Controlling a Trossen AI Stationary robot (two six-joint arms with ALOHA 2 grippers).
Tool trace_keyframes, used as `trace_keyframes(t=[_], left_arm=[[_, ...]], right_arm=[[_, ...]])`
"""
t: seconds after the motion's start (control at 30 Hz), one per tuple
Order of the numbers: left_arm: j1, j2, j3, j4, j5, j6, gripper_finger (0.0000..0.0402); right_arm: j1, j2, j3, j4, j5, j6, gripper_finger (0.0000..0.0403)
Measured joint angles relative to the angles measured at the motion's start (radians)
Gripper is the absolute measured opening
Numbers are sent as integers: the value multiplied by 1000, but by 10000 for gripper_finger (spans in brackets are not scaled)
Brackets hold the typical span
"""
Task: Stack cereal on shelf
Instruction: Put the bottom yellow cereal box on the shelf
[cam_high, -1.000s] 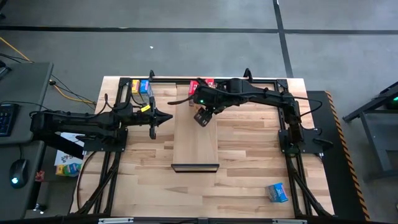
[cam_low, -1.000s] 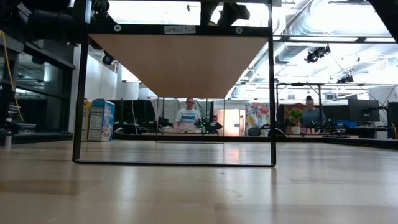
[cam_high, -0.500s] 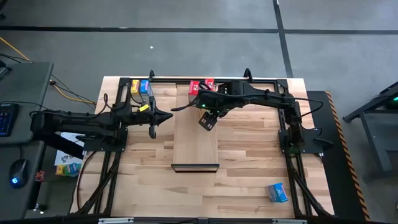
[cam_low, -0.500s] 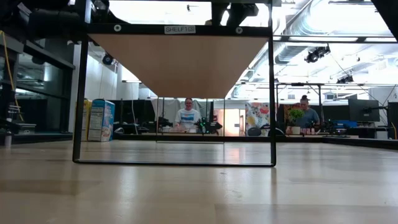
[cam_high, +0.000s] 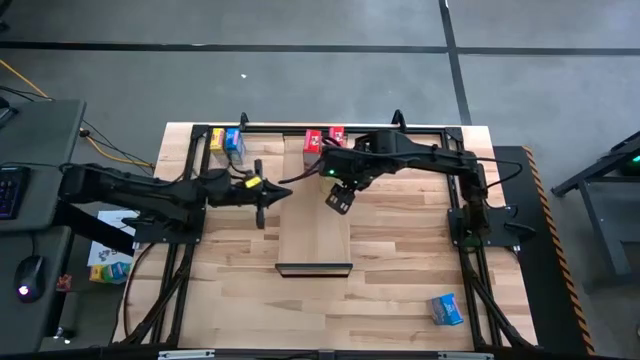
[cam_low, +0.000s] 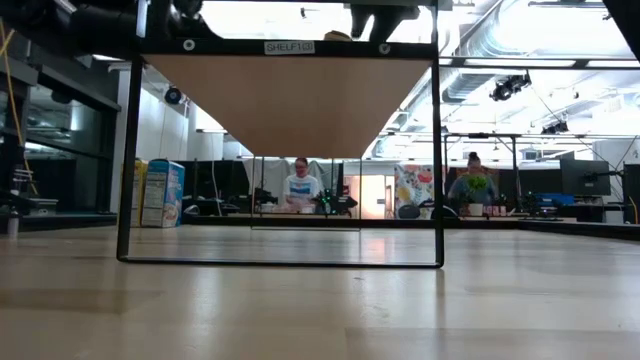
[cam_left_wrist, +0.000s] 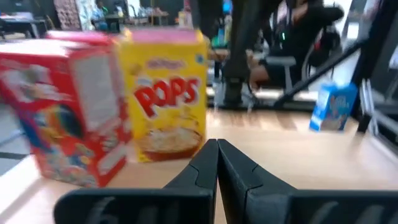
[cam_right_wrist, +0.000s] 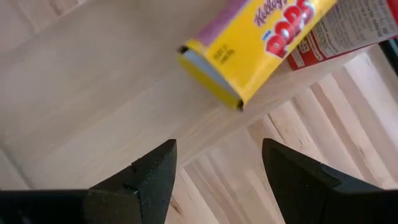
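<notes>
**Three cereal boxes on the shelf's far end, both end effectors empty**

The shelf (cam_high: 314, 210) is a long, plain pale-wood board whose long axis runs from the counter's far edge toward the near edge, its dark lip (cam_high: 314, 268) at the near short end. From the low view it stands raised on a thin black frame (cam_low: 437, 150), its smooth underside above the counter (cam_high: 400, 260) of striped wooden planks.

At the shelf's far end stand two red cereal boxes (cam_high: 313, 140) and, just beside them, another box (cam_high: 335, 134) that the left wrist view shows as a yellow cereal box (cam_left_wrist: 168, 93), upright, with its printed front facing the camera and a red one (cam_left_wrist: 65, 112) touching or nearly touching its side. All are small rectangular cardboard cartons. In the right wrist view the yellow box (cam_right_wrist: 261, 43) lies along the board's edge, red box behind it.

A yellow box (cam_high: 217, 139) and a blue box (cam_high: 233, 140) stand side by side at the counter's far left corner. One more blue box (cam_high: 446, 309) lies tilted near the right front corner, well apart from the rest.

The left end effector (cam_high: 268, 190) hovers just left of the shelf, pointing at it, fingers pressed together on nothing. The right end effector (cam_high: 338, 198) hangs over the shelf's right edge, fingers (cam_right_wrist: 149, 177) spread wide and empty.
</notes>
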Motion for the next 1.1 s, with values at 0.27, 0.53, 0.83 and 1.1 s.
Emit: trace_keyframes(t=[0.27, 0.53, 0.83, 1.1], left_arm=[[-19, 150, 86, 4, 0, 31, 0], [-19, 202, 90, 92, -3, 32, 0], [2, 206, 90, 149, -130, 66, 0], [17, 290, 200, 22, -105, 90, 0]], right_arm=[[58, -57, 1, 0, 171, -72, 229], [103, -230, -319, 1, 233, -13, 228], [123, -706, -986, 411, 324, 161, 228], [121, -966, -1419, 1084, 379, 13, 226]])
